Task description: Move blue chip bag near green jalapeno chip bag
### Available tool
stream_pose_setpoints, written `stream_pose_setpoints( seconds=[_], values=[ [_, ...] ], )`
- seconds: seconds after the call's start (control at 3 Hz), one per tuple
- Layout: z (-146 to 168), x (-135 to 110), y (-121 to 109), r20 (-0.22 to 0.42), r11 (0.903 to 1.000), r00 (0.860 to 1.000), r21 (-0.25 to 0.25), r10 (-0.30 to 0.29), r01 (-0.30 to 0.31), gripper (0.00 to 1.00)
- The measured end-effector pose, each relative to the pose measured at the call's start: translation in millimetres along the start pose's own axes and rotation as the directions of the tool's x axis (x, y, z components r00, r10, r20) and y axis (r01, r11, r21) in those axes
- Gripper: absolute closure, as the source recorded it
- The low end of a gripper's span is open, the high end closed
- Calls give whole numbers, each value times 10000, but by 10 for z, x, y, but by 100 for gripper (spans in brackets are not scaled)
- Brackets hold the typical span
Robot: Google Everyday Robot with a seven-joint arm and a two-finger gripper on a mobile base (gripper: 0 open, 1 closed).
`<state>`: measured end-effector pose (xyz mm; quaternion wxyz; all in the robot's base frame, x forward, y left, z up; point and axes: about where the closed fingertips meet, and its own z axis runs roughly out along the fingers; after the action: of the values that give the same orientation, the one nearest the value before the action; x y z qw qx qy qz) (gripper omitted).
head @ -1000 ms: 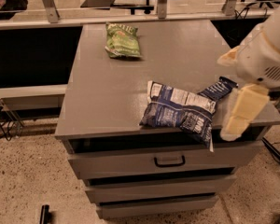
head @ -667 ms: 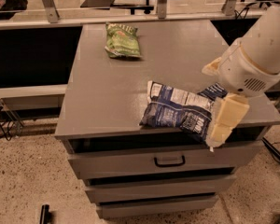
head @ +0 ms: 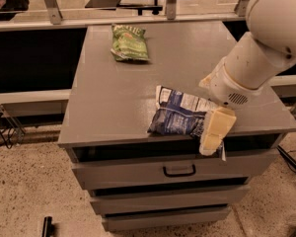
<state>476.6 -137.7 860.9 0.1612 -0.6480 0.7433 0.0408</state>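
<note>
Count: 1 cabinet, 3 drawer fronts (head: 163, 174) nearest; top one carries 1 handle (head: 179, 171).

Count: 1 gripper (head: 212, 138), at 5 o'clock on the grey surface (head: 118, 90), hanging over the front edge, against the right end of the blue chip bag (head: 180, 116). Jaws: apart.

1 blue chip bag, lying flat, near the front edge.

1 arm (head: 256, 58), white, enters from 2 o'clock, wrist angled down toward 7 o'clock.

1 green jalapeno chip bag (head: 129, 43), flat at 11 o'clock, far side, well apart from the blue bag.
</note>
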Motion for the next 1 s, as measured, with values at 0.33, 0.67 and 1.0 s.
stream_pose_setpoints(
  seconds=[0.33, 0.67, 1.0],
  values=[
    [172, 34, -102, 53, 9997, 9997, -96, 243, -243, 16],
    [251, 12, -124, 183, 9994, 9995, -216, 275, -271, 39],
    [225, -50, -132, 533, 9989, 9983, -415, 240, -218, 62]
  ],
)
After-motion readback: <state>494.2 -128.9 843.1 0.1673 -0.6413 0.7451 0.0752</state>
